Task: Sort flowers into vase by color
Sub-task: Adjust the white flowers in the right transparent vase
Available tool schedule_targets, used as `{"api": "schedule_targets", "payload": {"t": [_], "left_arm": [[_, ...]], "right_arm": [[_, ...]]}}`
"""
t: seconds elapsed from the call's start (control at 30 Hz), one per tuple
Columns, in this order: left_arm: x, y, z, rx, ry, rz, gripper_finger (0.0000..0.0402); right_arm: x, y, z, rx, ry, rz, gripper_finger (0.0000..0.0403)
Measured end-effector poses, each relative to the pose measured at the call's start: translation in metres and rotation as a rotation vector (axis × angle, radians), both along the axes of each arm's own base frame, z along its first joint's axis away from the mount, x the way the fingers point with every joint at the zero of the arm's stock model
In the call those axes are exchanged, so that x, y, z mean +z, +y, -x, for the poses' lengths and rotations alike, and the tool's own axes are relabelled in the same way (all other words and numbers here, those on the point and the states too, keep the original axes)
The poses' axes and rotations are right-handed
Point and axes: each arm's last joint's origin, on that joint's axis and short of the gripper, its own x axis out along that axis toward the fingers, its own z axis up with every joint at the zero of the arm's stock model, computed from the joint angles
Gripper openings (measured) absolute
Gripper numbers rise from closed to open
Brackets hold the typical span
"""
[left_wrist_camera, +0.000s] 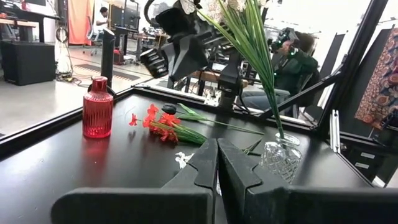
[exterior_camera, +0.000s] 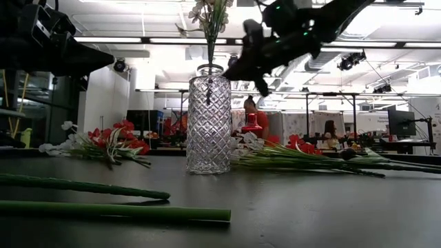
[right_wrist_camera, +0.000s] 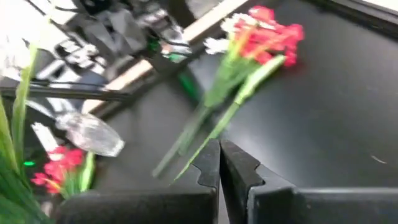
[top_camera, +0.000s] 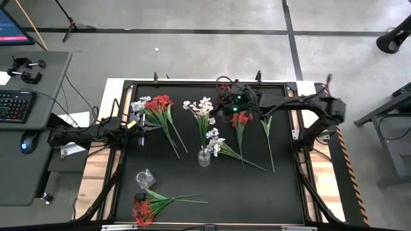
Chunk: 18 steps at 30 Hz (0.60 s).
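With its fingers together on nothing, the right gripper (top_camera: 226, 101) hangs at twelve o'clock of the red-bloomed green-stemmed flower spray (top_camera: 241, 123), whose stem runs toward six o'clock; the left gripper (top_camera: 142, 130), also shut, waits farther off.

White flowers (top_camera: 205, 112) stand upright in a clear glass vase (top_camera: 204, 158) in the middle of the table. More white flowers (top_camera: 215, 144) lie beside it. Red flowers (top_camera: 160, 106) lie flat on the left, more red flowers (top_camera: 241, 119) lie on the right, and another red bunch (top_camera: 142, 210) lies at the near edge beside a second clear vase (top_camera: 145, 178).
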Motion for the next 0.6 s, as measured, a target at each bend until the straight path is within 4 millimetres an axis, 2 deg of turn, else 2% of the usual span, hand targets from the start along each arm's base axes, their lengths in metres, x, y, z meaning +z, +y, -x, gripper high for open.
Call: {"api": "schedule_targets", "payload": {"t": [0.17,0.43,0.6], "left_arm": [[0.000,0.000,0.000,0.000,0.000,0.000,0.0000],[0.000,0.000,0.000,0.000,0.000,0.000,0.0000],[0.000,0.000,0.000,0.000,0.000,0.000,0.0000]], "right_arm": [[0.007,0.006,-0.020,0.131,-0.093,-0.044,0.0000],[0.032,0.021,-0.026,0.258,-0.175,-0.039,0.0000],[0.039,0.037,-0.031,0.306,-0.188,-0.061,0.0000]]}}
